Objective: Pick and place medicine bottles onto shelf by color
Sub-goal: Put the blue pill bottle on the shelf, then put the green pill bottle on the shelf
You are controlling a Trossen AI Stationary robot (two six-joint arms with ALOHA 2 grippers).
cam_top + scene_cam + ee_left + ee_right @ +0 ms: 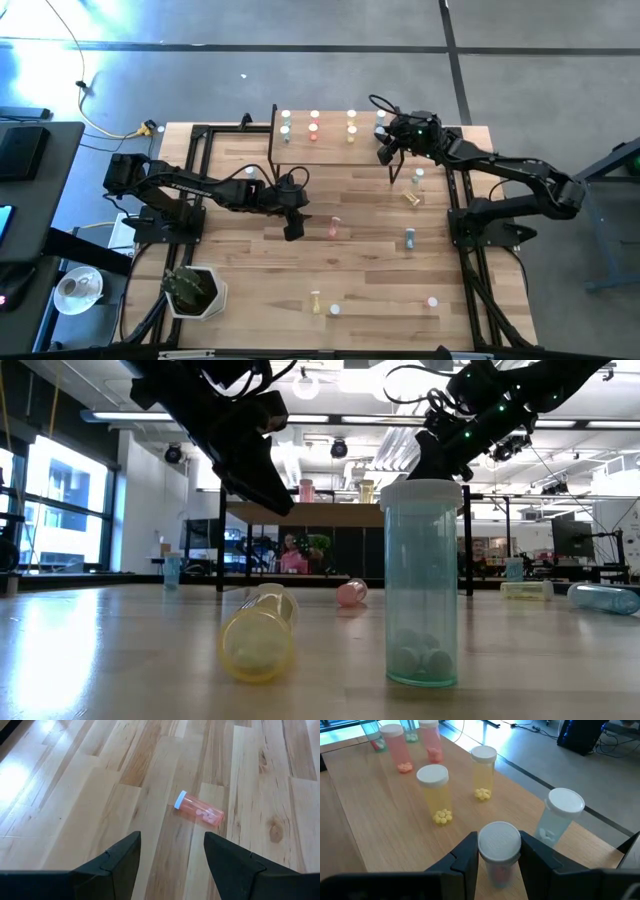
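Observation:
The shelf (330, 148) stands at the table's far edge with green, red, yellow and blue medicine bottles upright on it in pairs. My right gripper (499, 851) is at the shelf's right end, shut on a white-capped bottle (499, 840) beside a blue one (559, 817). My left gripper (172, 847) hangs open over the mid-table. A pink bottle (199, 811) lies on its side on the wood just ahead of it, untouched. My right gripper pinches the bottle between its two fingers at the cap's sides (485, 847) and the top of its body. The fingers slant down from the table's right-near side. The bottle is upright over the shelf board (360, 820). Whether its base rests on the board is hidden.
Loose bottles are scattered on the table: one upright (418, 176), a yellow one lying (411, 198) and a blue one (410, 237) at the right. A yellow (258, 635) lies and a blue (420, 580) stands near the front edge. A plant pot (195, 290) is at the front left.

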